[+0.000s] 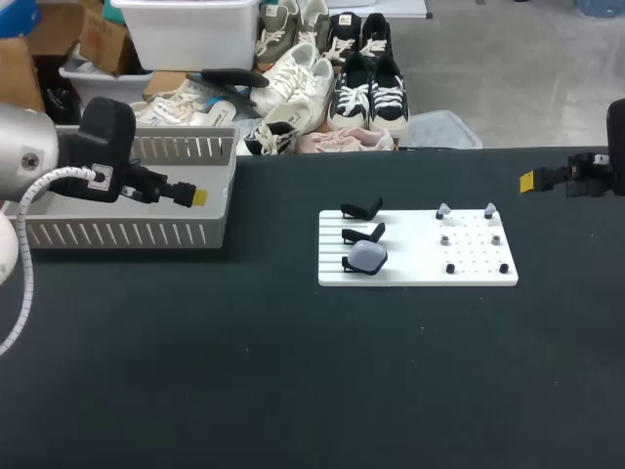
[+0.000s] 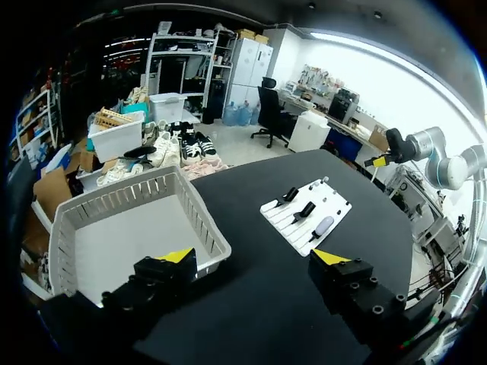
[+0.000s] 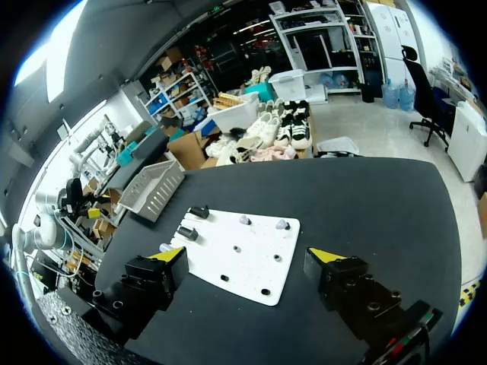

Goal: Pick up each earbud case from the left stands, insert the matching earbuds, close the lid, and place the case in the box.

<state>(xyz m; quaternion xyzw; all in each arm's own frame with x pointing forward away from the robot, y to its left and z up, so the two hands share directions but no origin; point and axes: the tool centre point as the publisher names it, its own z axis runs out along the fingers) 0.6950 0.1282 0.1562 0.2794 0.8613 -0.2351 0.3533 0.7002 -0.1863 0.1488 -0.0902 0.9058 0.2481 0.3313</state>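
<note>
1. Head view. The white board [image 1: 417, 278] lies just past table centre, toward 3 o'clock.
   - The black stands [image 1: 362, 209] line its 9 o'clock edge. The two far ones are bare, and the near one, at the board's 8 o'clock corner, carries the pale earbud case [image 1: 366, 258].
   - Two earbuds [image 1: 445, 239] sit on pegs in the 3 o'clock half: a light pair far; the grey pegs in the middle and the dark pegs near are empty.
   - The slatted box [image 1: 127, 234] is at the table's 9 o'clock.
   - The left gripper [image 1: 198, 196] hangs over the box's 3 o'clock end. The right gripper [image 1: 527, 181] is out at 2 o'clock, well apart from the board.
2. Left wrist view. The left gripper [image 2: 253, 258] has its fingers spread wide with nothing between them. From the gripper, the box [image 2: 202, 217] lies ahead at 11 o'clock and the board [image 2: 331, 204] at 1 o'clock, with the case [image 2: 323, 225] on its stand.
3. Right wrist view. The right gripper [image 3: 247, 255] also has its fingers spread and holds nothing. The board [image 3: 251, 243] is dead ahead at 12 o'clock. The case is too small here to confirm.
4. Risks, as a judgement:
   - The case looks rounded and smooth, so an off-centre pinch could squirt it off the stand.
   - The board looks unfixed, so dragging on the stand could shift it and unseat the earbuds.

   - The left arm's path to the board could clip the box wall.
</note>
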